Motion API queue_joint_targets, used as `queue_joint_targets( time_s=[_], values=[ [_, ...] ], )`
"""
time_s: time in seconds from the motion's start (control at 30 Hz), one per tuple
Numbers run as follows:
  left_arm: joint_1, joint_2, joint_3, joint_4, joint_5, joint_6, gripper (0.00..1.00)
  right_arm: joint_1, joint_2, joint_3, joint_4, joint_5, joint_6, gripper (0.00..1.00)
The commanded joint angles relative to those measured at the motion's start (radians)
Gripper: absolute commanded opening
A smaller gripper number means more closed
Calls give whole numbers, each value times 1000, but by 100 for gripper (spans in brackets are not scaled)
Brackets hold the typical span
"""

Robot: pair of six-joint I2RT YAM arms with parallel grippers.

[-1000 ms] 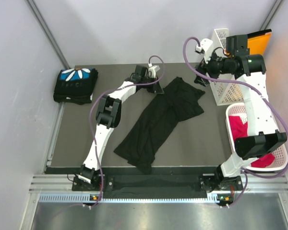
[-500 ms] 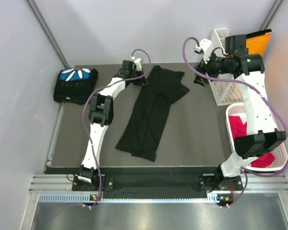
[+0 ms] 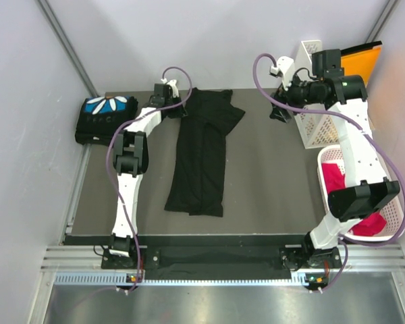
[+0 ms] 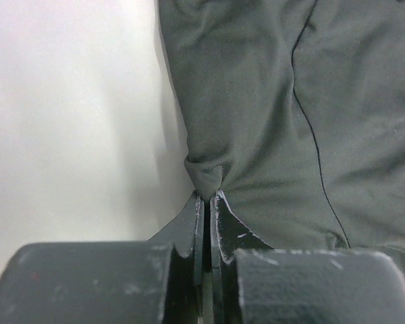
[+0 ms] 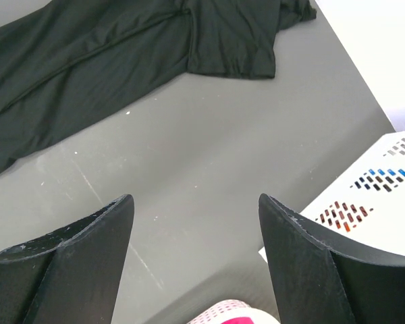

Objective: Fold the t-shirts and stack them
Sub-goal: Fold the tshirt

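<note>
Top external view. At 6 o'clock, a bare strip of dark grey table mat [image 3: 270, 209] between the near edge and the lower end of the loose black cloth t-shirt [image 3: 201, 155]. Laid long and narrow from 6 toward 12 o'clock, wider end at the far edge. Broad open mat along its 3 o'clock side, and a narrower bare lane at 9 o'clock beside the left arm [image 3: 129, 158].

At 3 o'clock, by the mat's right edge, a low white mesh laundry basket [image 3: 324, 156] holding pink-red cloth [image 3: 334, 179]. Beyond it, a tall white perforated bin [image 3: 317, 128].

At 10 o'clock, in the far left corner, a folded black t-shirt with blue print and white petals [image 3: 106, 116], well apart from the loose one.

At 12 o'clock, left gripper [image 3: 183, 109], fingers [image 4: 189, 223] pressed together on a pinch of the loose shirt's left edge. At 1 o'clock, right gripper [image 3: 278, 113] over bare mat, jaws wide apart, gripping nothing.
</note>
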Motion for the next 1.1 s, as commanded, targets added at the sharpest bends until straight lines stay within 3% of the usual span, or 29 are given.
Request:
queue_joint_targets(
  time_s=[0.0,0.07,0.17,0.2,0.33,0.6,0.7,0.87,1.07],
  values=[
    [27,-28,-49,-92,-111,-7,0,24,2,36,10,-11,-11,75],
    [29,-28,-48,-94,-89,-13,0,33,4,37,10,-6,-16,75],
    [24,-31,-46,-87,-36,-27,40,45,10,36,10,9,-22,77],
    [24,-34,-49,-89,-28,-29,60,50,11,37,10,11,-24,78],
    [23,-54,-57,-98,12,-39,99,62,17,26,3,12,-28,80],
    [53,-192,-120,-109,6,42,99,133,37,-53,-20,25,-86,79],
    [63,-292,-184,-95,-21,140,99,200,53,-96,-14,72,-142,77],
    [90,-496,-307,-41,-136,345,99,363,54,-214,87,213,-206,77],
    [150,-637,-296,-150,-293,500,99,562,45,-358,208,347,-237,76]
  ],
)
